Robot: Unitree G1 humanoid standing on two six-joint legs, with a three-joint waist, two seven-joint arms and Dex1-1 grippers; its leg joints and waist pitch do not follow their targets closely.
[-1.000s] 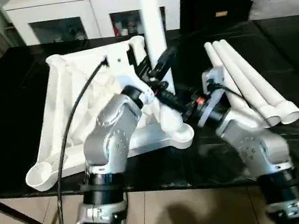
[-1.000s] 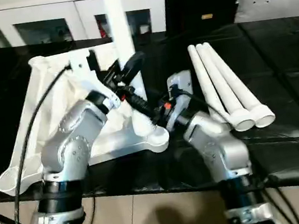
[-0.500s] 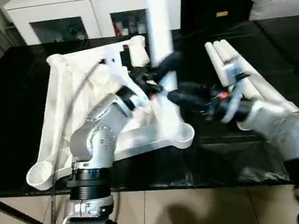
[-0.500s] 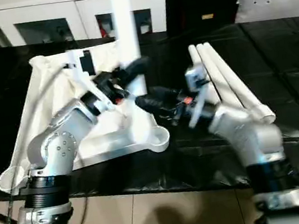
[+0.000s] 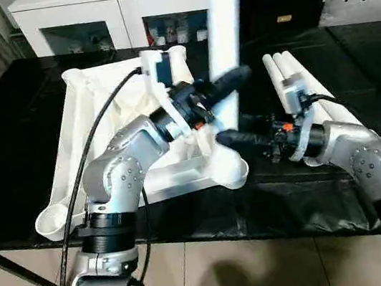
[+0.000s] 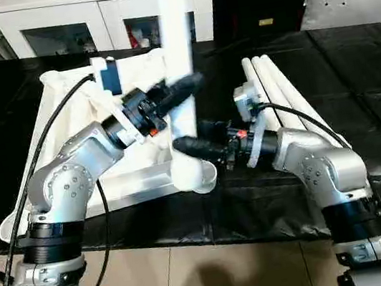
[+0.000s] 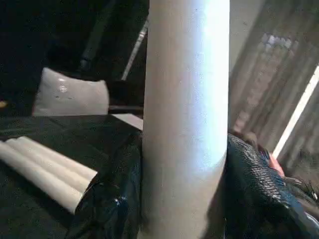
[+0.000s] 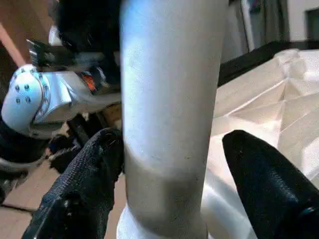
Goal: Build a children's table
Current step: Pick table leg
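Moved: right gripper (image 6: 192,145) has swung to picture right, forearm now coming in level from the robot's right; upright leg (image 5: 225,32) leans a bit more to picture right than a second ago; left arm has raised its elbow, grip on the leg unchanged.
Dining table: black table (image 5: 8,135), carries everything.
Table top: white square top (image 5: 96,121) lies ribbed side up on the robot's left half of the black table; near-right corner socket (image 5: 232,167) is under the leg's foot, near-left socket (image 5: 52,220) still bare.
Upright leg: held in the air above that near-right socket, slightly tilted, top out of frame.
Spare legs: three white legs (image 5: 314,98) lie side by side on the black table to the robot's right, well apart from the top.
Left gripper: left gripper (image 5: 228,82) is clamped on the upright leg partway up; wrist view has a finger (image 7: 112,199) pressed against each side.
Right gripper: jaws spread wide around the leg's base just below the left gripper, gap visible on the right side only, that finger (image 8: 82,184) not touching; nothing held.
Handling: hollow-looking plastic, likely light and stiff but smooth, so slippery under the pads. Taper means grip low near the thick end; long lever, so push along the axis, not sideways, or it cocks in the socket.
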